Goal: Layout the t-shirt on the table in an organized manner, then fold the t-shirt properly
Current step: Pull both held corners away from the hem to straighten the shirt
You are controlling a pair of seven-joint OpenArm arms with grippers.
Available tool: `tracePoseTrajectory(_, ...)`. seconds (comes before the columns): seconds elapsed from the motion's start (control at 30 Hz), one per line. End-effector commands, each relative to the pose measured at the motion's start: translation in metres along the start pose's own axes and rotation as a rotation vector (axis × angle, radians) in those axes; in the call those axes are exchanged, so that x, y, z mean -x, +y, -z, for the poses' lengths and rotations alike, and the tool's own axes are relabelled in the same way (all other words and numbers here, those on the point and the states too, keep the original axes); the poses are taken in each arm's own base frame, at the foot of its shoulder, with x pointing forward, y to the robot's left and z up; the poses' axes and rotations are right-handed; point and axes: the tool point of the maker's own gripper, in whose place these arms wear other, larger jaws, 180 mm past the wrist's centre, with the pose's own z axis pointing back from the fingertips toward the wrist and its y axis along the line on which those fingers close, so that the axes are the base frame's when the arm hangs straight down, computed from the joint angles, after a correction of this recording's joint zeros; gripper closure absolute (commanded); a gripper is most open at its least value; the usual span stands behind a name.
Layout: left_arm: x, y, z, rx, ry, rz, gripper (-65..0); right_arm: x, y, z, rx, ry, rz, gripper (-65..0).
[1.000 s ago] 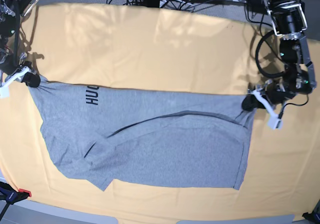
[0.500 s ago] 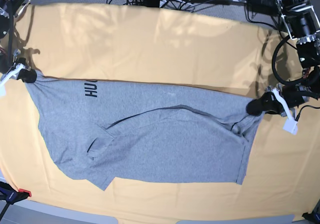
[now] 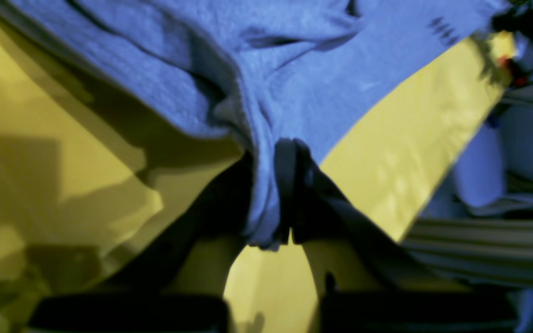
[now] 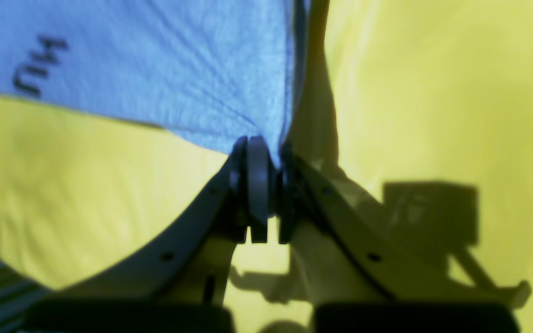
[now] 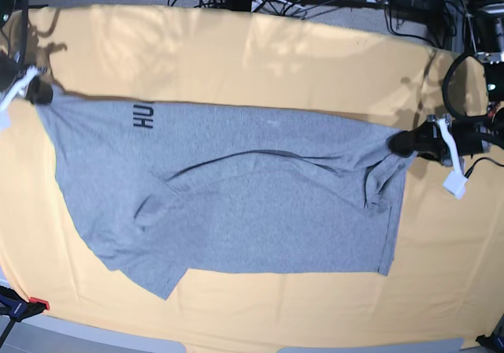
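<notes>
Over the table (image 5: 260, 61) the t-shirt (image 5: 260, 211) is held stretched between the grippers, one long fold running through its middle and a sleeve doubled under at the lower near corner. Only the first letters of the black lettering (image 5: 143, 115) show; the rest is turned under. Both wrist views are blurred. The left gripper (image 5: 403, 143) is clamped shut on a bunched corner of the t-shirt, cloth squeezed between its dark fingers (image 3: 286, 185). The right gripper (image 5: 39, 93) pinches the opposite corner, jaws closed on the fabric edge, partly cut off at the frame border.
</notes>
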Motion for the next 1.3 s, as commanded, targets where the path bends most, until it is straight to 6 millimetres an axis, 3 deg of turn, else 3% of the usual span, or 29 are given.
tracePoseTrajectory(0.0, -0.010, 0.002, -0.015, -0.023, -0.012, 0.033, 0.0, -0.002, -0.005, -0.008, 0.018, 0.002, -0.029, 0.0)
tracePoseTrajectory(0.13, 0.005, 0.008, -0.029, -0.061, 0.045, 0.023, 0.0, 0.020, -0.001, -0.013, 0.018, 0.066, -0.032, 0.0)
tracePoseTrajectory(0.37, 0.015, 0.015, -0.049, -0.114, 0.115, 0.029, 0.0, 0.029, 0.018, -0.032, 0.042, 0.119, -0.154, 0.0)
tracePoseTrajectory(0.53, 0.026, 0.016, -0.052, -0.119, 0.143, 0.012, 0.0, 0.036, 0.029, -0.040, 0.046, 0.158, -0.205, 0.0)
tracePoseTrajectory(0.67, 0.041, 0.015, -0.052, -0.115, 0.168, -0.015, 0.0, 0.041, 0.029, -0.041, 0.046, 0.178, -0.203, 0.0)
tracePoseTrajectory(0.9, 0.042, 0.016, -0.053, -0.119, 0.174, -0.016, 0.0, 0.050, 0.027, -0.042, 0.054, 0.223, -0.201, 0.0)
tracePoseTrajectory(1.13, 0.072, 0.014, -0.057, -0.118, 0.240, -0.066, 0.0, 0.059, 0.022, -0.045, 0.081, 0.262, -0.204, 0.0)
tracePoseTrajectory(1.27, 0.078, 0.015, -0.061, -0.124, 0.259, -0.073, 0.0, 0.059, 0.021, -0.045, 0.084, 0.264, -0.205, 0.0)
